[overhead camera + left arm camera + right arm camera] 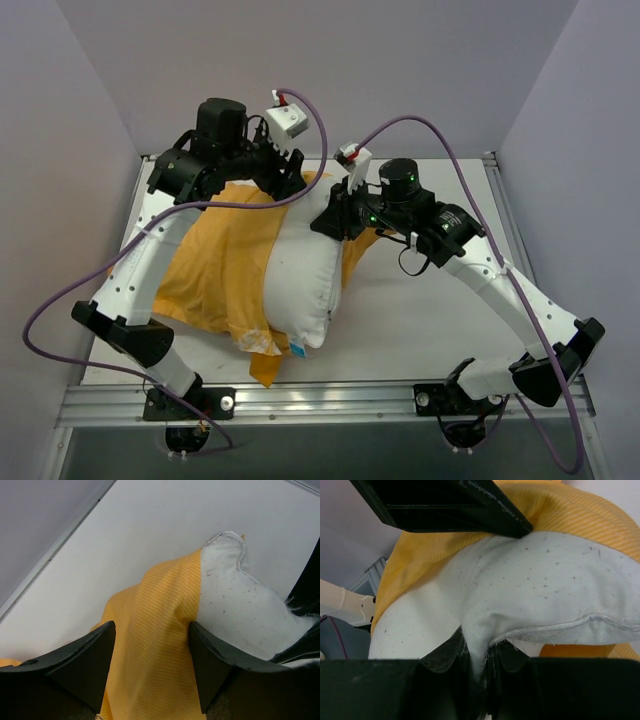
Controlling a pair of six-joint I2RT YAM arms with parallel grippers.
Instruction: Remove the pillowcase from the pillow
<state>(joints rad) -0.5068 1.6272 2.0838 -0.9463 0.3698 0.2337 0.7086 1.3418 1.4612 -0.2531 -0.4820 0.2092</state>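
The white pillow point(305, 275) lies across the middle of the table, its near part bare. The orange-yellow pillowcase point(215, 270) still covers its left part and bunches at its far end. My left gripper point(290, 180) is at the pillow's far end. In the left wrist view its jaws point(151, 650) stand wide apart with a fold of the pillowcase point(150, 620) between them, beside the pillow's corner point(235, 595). My right gripper point(330, 215) is shut on a pinch of the pillow's white cloth point(481, 655). The pillowcase point(570, 510) shows behind it.
A small blue-and-white tag point(298, 349) sits at the pillow's near edge. A flap of orange cloth point(262, 365) hangs toward the front rail point(330, 400). Purple walls close in on three sides. One left finger point(445, 505) crosses the top of the right wrist view.
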